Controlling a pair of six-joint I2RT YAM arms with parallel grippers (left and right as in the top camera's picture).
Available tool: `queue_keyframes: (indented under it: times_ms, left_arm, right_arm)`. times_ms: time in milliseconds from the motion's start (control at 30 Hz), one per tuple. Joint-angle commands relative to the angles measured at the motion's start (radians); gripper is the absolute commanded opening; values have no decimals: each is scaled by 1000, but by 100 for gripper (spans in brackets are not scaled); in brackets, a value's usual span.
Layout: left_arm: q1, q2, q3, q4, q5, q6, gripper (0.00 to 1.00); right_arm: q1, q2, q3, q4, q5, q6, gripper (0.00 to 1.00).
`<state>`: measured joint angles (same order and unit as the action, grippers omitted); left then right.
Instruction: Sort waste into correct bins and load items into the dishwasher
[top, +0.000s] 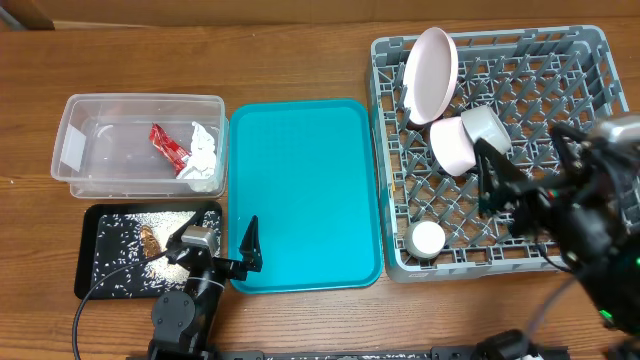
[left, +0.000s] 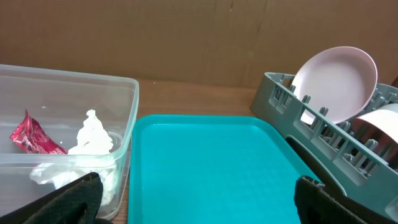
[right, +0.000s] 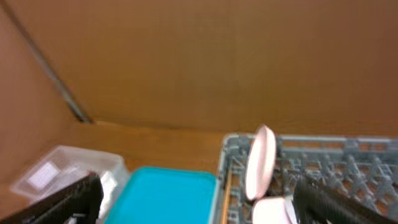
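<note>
Worktop of brown wood (top: 300, 50), grain visible, low satin sheen. Left edge: clear rectangular plastic tub (top: 140, 98), smooth translucent walls, holding a glossy red foil-like wrapper (top: 168, 146) and crumpled matt white tissue paper (top: 205, 155). Front left corner: black rectangular plastic tray (top: 88, 280), smooth and slightly glossy, strewn with matt white grains (top: 120, 225). Centre: teal rectangular plastic tray (top: 300, 190), smooth with a soft sheen, faintly textured in the left wrist view. Right edge: grey plastic lattice dish rack (top: 480, 40), matt; in it a smooth, glossy pale pink plate (top: 432, 75), pale pink bowl (top: 451, 146) and grey cup (top: 487, 128). Beyond the far edge: matt brown cardboard wall (left: 186, 37)
</note>
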<state>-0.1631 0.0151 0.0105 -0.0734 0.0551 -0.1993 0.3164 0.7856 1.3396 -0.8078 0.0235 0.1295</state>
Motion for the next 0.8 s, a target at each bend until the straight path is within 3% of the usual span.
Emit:
queue_keyframes:
  times_ms: [0,267,767]
  left_arm:
    - [6,-10,-6,0,-11,20,100]
    - [6,-10,-6,0,-11,20,100]
    - [6,-10,-6,0,-11,20,100]
  right_arm:
    - [-35,-74,-199,83,-3,6,100]
    - [-60,-349,-702,393,-2,24,100]
    - [-84,-726,-1194,658,-2,24,100]
